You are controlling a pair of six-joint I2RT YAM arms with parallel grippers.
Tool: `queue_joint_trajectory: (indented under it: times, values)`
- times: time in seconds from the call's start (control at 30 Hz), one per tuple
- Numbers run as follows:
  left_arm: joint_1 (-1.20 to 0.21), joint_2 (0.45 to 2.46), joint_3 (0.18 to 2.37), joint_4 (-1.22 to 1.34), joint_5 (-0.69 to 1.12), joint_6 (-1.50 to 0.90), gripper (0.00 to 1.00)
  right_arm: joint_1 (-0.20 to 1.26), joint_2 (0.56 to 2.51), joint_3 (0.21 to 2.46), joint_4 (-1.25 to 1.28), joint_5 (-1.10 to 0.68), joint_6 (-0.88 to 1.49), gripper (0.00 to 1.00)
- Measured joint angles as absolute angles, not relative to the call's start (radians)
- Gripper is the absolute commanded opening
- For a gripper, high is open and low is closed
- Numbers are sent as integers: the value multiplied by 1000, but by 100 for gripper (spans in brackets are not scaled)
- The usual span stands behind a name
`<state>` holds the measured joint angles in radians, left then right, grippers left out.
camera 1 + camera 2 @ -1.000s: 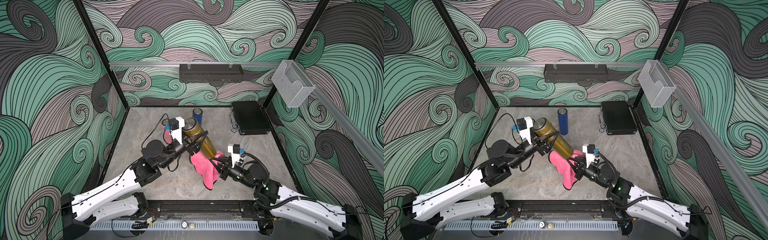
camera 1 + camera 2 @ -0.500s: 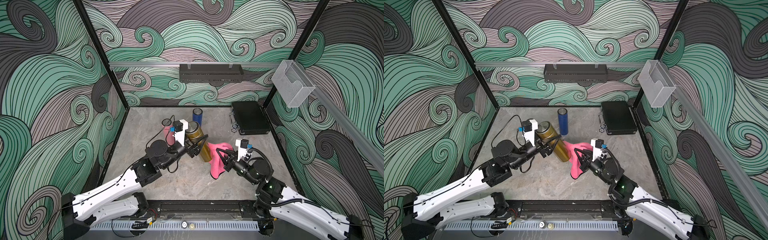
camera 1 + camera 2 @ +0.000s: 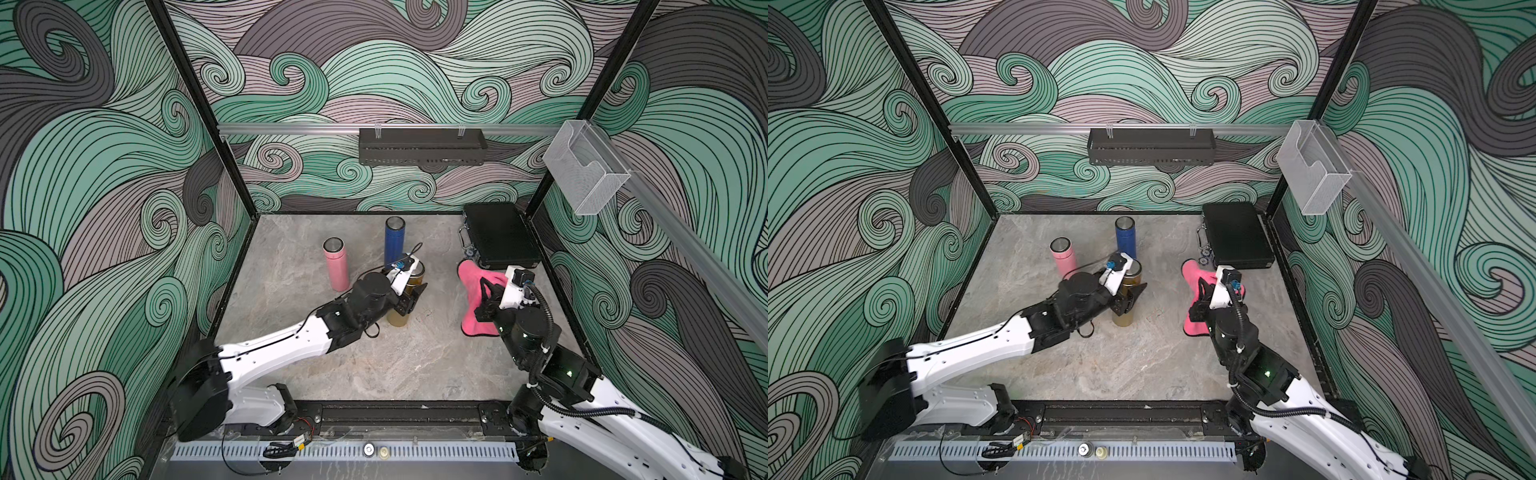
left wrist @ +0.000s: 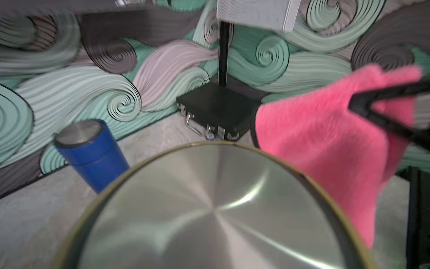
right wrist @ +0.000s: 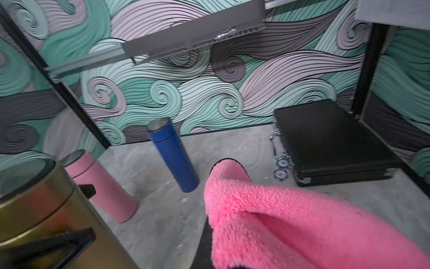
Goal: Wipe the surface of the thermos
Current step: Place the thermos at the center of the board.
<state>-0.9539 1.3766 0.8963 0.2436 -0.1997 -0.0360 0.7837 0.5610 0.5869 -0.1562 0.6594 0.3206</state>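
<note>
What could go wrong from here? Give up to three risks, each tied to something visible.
1. The gold thermos, held upright by the left hand, is close to the blue thermos; turning it could knock that one over.
2. The pink cloth hangs loose from the right hand near the poker chips; it might sweep them.
3. The gold thermos looks smooth, so a hard wipe may make it slip.
</note>
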Motion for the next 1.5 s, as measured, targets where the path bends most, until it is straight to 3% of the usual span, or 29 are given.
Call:
queue_joint_trajectory:
  times: [0.23, 0.43, 1.13, 1.27, 1.37, 1.43, 1.5]
  values:
    - [-876, 1585, 953, 298, -183, -59, 0, 661, 559, 495, -218, 700, 308, 0]
    - [-788, 1588, 879, 467, -151, -81, 0, 598, 542, 371, -156, 698, 302, 0]
    - [-783, 1587, 639, 836, -17, -124, 0, 567, 731, 315, 37, 630, 303, 0]
    - [-783, 1587, 633, 847, 14, -121, 16, 567, 717, 315, 45, 626, 303, 0]
    - [-783, 1587, 633, 849, 39, -119, 17, 567, 716, 315, 48, 622, 303, 0]
    - [-783, 1589, 633, 852, 50, -119, 12, 567, 717, 315, 49, 620, 303, 0]
    - [-783, 1593, 633, 858, 55, -117, 0, 567, 718, 315, 49, 620, 303, 0]
